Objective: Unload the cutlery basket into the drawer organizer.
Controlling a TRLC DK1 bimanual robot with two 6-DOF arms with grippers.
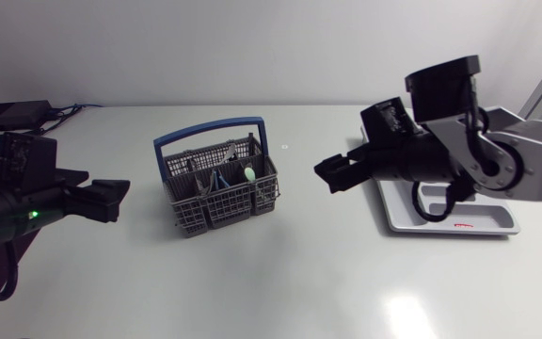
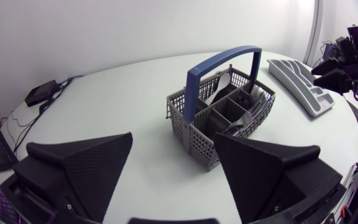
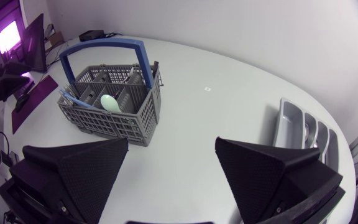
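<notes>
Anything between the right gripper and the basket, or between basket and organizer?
Nothing visible. Only bare white table separates the open right gripper from the grey plastic cutlery basket with blue handle, and the basket from the light grey drawer organizer; the right arm hangs above the organizer.

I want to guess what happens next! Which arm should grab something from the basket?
Probably right. The right gripper is open, slightly nearer the basket, and the tray lies by that arm. The left gripper is open too, but far from the tray.
</notes>
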